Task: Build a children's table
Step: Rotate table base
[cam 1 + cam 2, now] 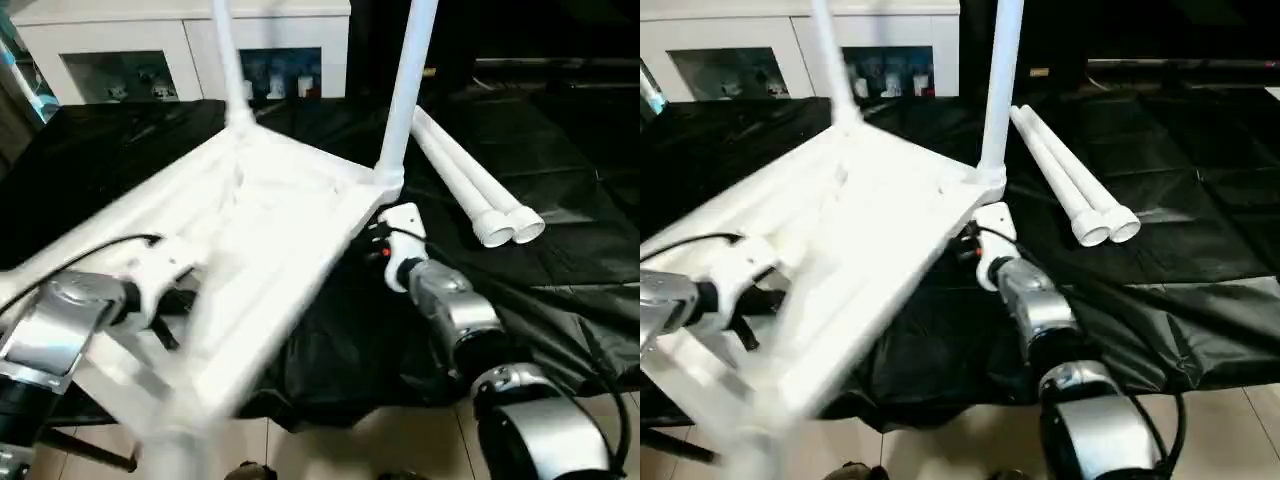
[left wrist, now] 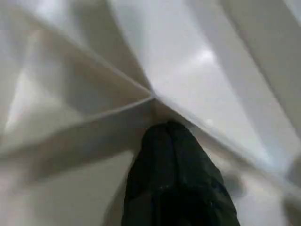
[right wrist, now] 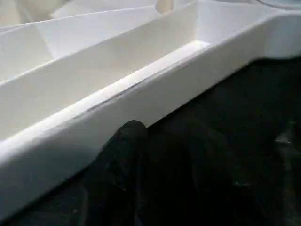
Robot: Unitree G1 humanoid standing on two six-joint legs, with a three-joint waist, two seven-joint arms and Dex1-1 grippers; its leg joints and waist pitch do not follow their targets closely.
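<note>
The robot is looking down over its two silver forearms at a white plastic children's table that is lying upside down and tilted on a worktop covered in black sheeting. The left arm is reaching in from the left side, and its left hand is pressing into the ribbed underside of the table top, where several moulded ribs are meeting; its two black fingers are lying together with no gap between them, and nothing is showing between them. The right arm is stretching forward from the lower right, and its right hand is sitting just beside the table top's near edge, below the corner socket that is carrying an upright leg. In the right wrist view a black finger is lying against the outer wall of the table top's rim; whether the right hand is parted or clamped on that rim cannot be told. Two white tubular legs are standing up from the far corner sockets, one at the right and one farther back. Two more legs are lying side by side on the black sheeting, to the right of the table and apart from it. Behind the worktop a white glass-door cabinet is standing, with small items on its shelves too blurred to identify. Pale tiled floor is showing in front of the worktop.
</note>
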